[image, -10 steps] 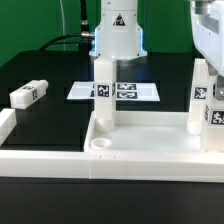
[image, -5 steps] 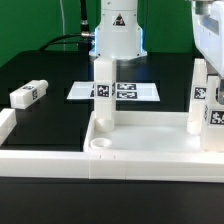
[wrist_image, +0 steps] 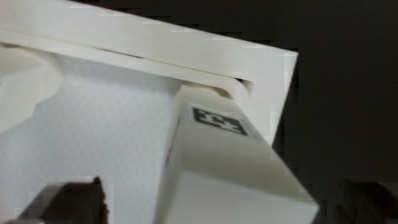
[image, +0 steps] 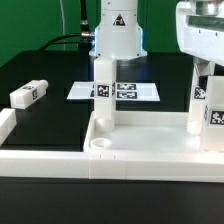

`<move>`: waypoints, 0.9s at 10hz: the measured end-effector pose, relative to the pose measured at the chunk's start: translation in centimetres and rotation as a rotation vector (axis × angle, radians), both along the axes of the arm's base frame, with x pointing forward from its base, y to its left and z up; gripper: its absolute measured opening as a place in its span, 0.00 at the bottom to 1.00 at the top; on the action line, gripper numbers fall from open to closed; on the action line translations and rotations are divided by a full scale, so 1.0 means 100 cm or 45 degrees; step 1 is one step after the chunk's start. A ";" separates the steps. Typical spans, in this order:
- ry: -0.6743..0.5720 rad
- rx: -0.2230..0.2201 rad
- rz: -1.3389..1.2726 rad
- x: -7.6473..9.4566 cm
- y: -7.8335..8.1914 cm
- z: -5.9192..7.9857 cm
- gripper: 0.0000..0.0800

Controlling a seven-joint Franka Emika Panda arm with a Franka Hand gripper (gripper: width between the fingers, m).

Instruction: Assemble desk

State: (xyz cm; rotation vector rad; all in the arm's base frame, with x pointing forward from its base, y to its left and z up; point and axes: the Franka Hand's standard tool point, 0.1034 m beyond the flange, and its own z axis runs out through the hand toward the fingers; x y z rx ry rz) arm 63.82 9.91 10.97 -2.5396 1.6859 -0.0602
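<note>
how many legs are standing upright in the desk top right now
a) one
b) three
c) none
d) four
b) Three legs stand upright in the desk top: one at the back on the exterior view's left and two on its right, while a fourth leg lies loose on the table.

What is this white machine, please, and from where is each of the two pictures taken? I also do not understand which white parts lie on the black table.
The white machine is a robot arm building a small desk. One picture looks at the table from outside; the other comes from a camera on the arm's wrist, looking down at a leg. The desk top is the big rimmed tray. Three legs stand in it: one at the back, two at the exterior view's right. A loose leg lies apart. The flat marker board only helps the cameras. The gripper is open, holding nothing.
</note>
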 end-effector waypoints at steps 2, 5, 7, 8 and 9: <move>-0.007 -0.064 0.236 0.001 0.001 0.000 0.81; -0.025 -0.100 0.547 0.002 0.002 0.001 0.81; -0.032 -0.126 0.755 0.004 0.002 0.003 0.81; -0.034 -0.141 0.848 0.004 0.002 0.003 0.81; -0.035 -0.161 0.996 0.004 0.001 0.003 0.81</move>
